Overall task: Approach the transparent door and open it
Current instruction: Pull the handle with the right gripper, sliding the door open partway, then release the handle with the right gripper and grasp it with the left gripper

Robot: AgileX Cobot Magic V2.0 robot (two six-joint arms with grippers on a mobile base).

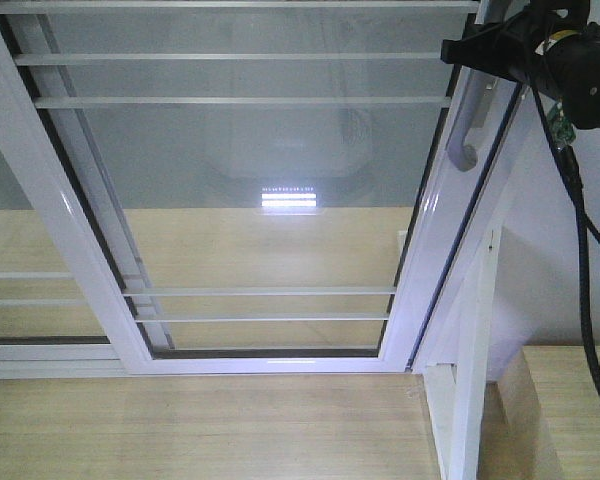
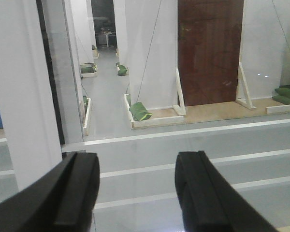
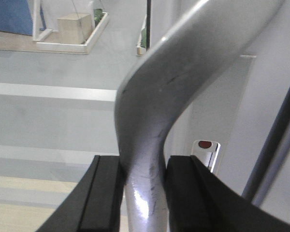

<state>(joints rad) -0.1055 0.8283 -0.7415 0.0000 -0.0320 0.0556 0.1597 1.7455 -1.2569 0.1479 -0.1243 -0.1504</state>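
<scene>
The transparent door (image 1: 270, 200) fills the front view: clear glass in a white frame with thin white horizontal bars. Its curved grey pull handle (image 1: 466, 130) sits on the right stile. My right gripper (image 1: 485, 58) is at the handle's top. In the right wrist view it (image 3: 144, 193) is shut on the handle (image 3: 150, 121), with both black fingers pressed against its sides. My left gripper (image 2: 137, 188) is open and empty, facing the barred glass (image 2: 193, 145) close up. It does not show in the front view.
A second barred glass panel (image 1: 20, 240) overlaps on the left. A white frame post (image 1: 470, 380) and a wooden box (image 1: 570, 410) stand at the lower right. A black cable (image 1: 590, 290) hangs at the right. Beyond the glass are a brown door (image 2: 210, 48) and green bags (image 2: 139, 112).
</scene>
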